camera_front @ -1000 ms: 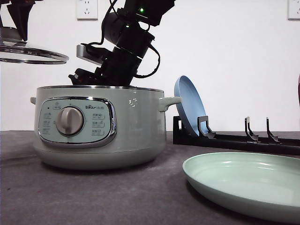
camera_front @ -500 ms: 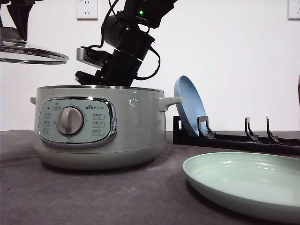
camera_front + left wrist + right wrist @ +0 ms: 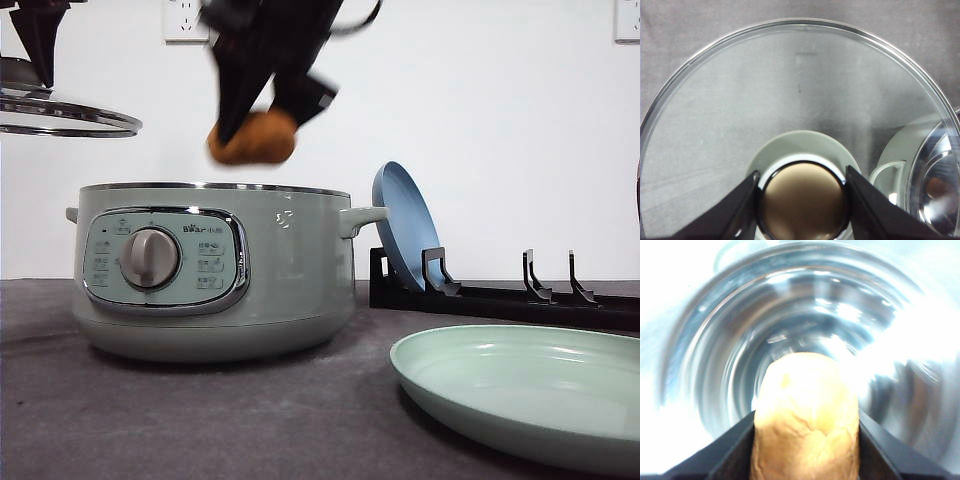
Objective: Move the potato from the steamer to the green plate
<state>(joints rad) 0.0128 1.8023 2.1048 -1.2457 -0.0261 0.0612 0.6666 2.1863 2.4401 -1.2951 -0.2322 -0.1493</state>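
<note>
Front view: grey tabletop (image 3: 200,420) against a white wall, with the steamer (image 3: 215,270) at left and the green plate (image 3: 520,400) at lower right.
Potato: orange-brown lump (image 3: 252,138) in the air above the open steamer, clear of its rim and blurred.
Right gripper: dark and blurred (image 3: 262,125), its fingers pressed against either side of the potato; the right wrist view shows the potato (image 3: 806,415) wedged between the two black fingers (image 3: 725,455), with the shiny metal inside of the steamer (image 3: 790,315) beneath it.
Left gripper: at the upper left of the front view (image 3: 35,45), clamped on the knob of the glass lid (image 3: 65,115), which hangs level in the air to the left of the steamer and higher than its rim.
Left wrist view: gripper (image 3: 802,200) closed around the lid's bronze-coloured knob (image 3: 802,202); through the clear lid (image 3: 790,100) the grey tabletop shows, along with one steamer handle (image 3: 890,172) and part of its metal interior.
Steamer: pale sage-green pot, uncovered, silver dial (image 3: 150,258) facing the camera.
Green plate: flat on the tabletop, near the steamer but apart from it.
Blue plate: standing on edge (image 3: 405,235) in a black rack (image 3: 500,295) behind the green plate, just beside the steamer's right handle.
</note>
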